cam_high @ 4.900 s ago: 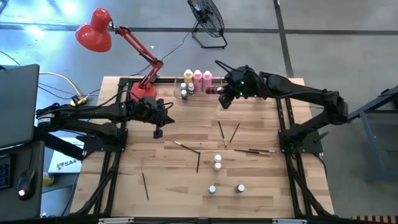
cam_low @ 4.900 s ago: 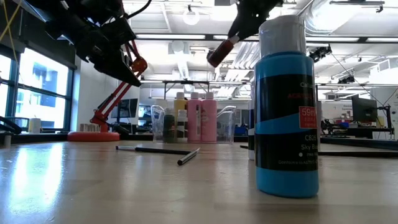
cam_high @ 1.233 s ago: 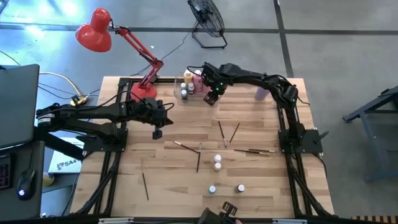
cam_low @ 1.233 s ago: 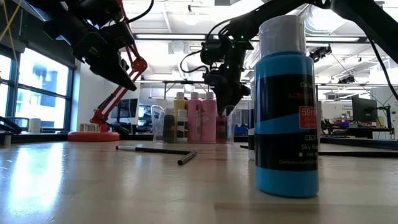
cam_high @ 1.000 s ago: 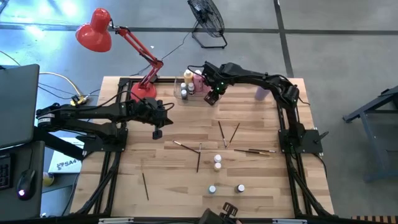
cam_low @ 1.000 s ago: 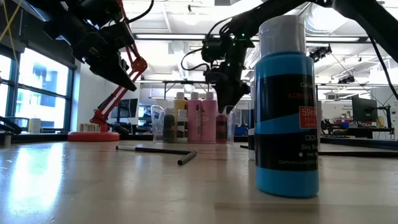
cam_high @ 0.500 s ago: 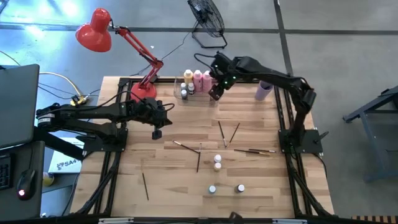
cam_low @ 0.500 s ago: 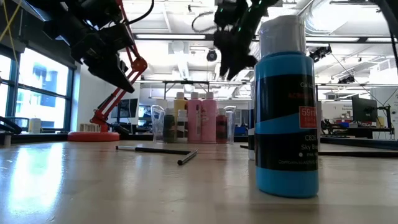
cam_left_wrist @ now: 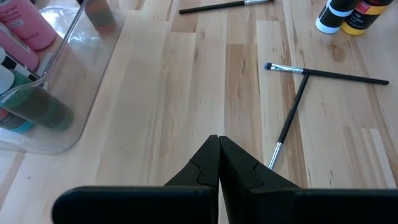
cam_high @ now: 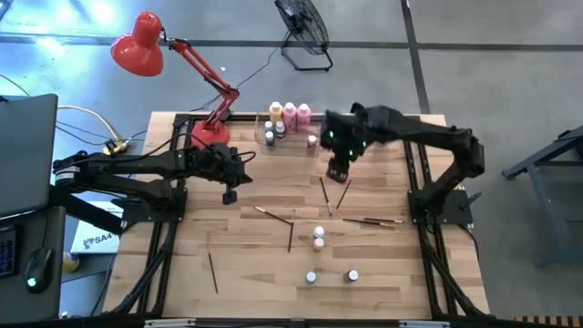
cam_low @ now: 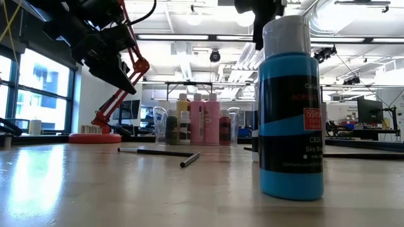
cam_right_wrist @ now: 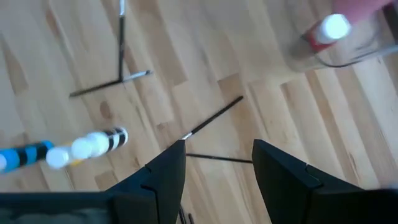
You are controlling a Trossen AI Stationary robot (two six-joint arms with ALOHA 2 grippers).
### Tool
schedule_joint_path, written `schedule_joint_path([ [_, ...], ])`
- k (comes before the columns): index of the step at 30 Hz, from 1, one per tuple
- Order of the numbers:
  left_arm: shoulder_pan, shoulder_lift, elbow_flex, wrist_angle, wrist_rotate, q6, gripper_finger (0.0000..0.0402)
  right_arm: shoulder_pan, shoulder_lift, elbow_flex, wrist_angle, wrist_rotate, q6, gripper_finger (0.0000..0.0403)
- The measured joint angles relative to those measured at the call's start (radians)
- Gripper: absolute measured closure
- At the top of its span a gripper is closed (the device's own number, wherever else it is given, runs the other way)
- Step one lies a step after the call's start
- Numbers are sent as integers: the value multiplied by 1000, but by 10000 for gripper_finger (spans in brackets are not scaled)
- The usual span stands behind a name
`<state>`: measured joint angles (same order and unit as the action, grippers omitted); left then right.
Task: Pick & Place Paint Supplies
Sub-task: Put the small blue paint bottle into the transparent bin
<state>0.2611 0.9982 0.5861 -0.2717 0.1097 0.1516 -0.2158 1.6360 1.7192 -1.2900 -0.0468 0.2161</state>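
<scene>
Robotics lab or open workshop, wooden worktable [cam_high: 273,264] on a polished concrete floor [cam_high: 492,55], red desk lamp [cam_high: 138,44], floor fan [cam_high: 303,27], laptop [cam_high: 25,155] and mouse [cam_high: 32,270] alongside, exposed ceiling ducts [cam_low: 183,60], strip lights [cam_low: 170,37], monitor-laden desks [cam_low: 372,113] behind

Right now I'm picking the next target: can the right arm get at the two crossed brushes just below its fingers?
Probably yes. The right gripper hangs open just above the crossed brushes, empty. Nothing lies between; the bin sits behind it, and the left gripper waits shut, far off.
</scene>
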Motion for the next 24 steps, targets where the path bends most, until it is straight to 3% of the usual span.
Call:
schedule_joint_path([
  [7,0,0,0,42,3,-5,402,189,-78,-119,74,160,50,227],
  [14,0,1,0,44,4,-29,402,277,-195,-332,202,357,147,227],
  [24,0,1,0,143,3,-28,402,300,-345,-665,310,357,419,227],
])
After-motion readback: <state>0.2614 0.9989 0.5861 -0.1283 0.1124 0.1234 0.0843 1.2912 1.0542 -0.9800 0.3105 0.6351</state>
